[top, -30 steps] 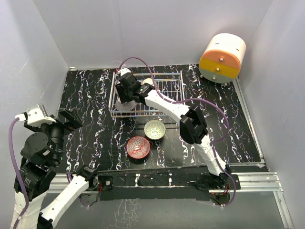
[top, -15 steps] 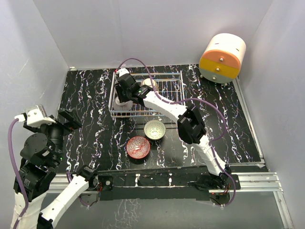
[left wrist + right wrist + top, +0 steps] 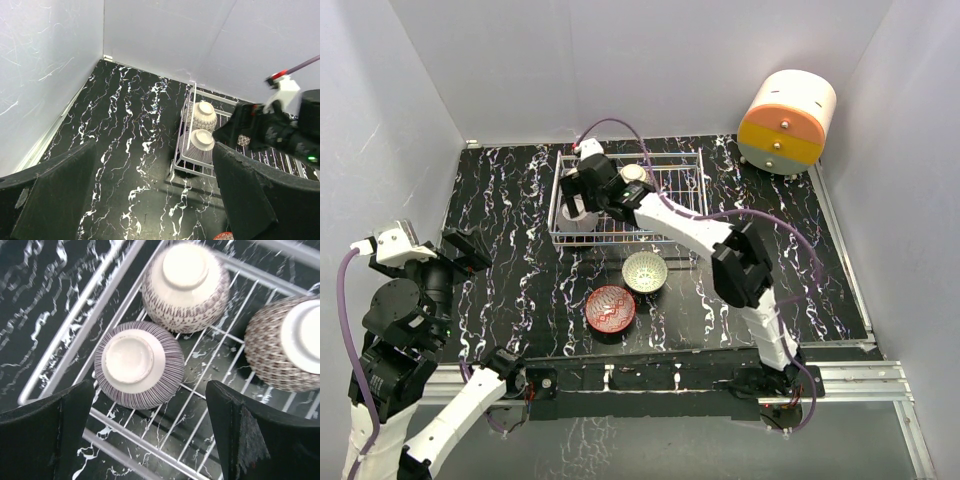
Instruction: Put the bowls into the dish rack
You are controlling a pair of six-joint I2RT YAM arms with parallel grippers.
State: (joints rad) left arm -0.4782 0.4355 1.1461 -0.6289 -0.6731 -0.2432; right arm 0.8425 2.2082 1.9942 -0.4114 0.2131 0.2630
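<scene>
Right wrist view: the right gripper point(image 3: 149, 390) hangs with jaws wide apart and nothing between them, directly over a brown-striped bowl point(image 3: 139, 365). That bowl sits upside down, pale foot up, in the near left corner of the dish rack point(image 3: 682, 200). A second inverted bowl point(image 3: 186, 287) lies just beyond it, and a third bowl point(image 3: 282, 342) to the right. This placing looks finished. Next the arm should lift clear of the wires and reach for the pale green bowl point(image 3: 645, 271) on the table just near of the rack. The red bowl point(image 3: 610, 308) sits nearer still. The left gripper point(image 3: 154, 150), also spread and empty, waits well off to the left.
</scene>
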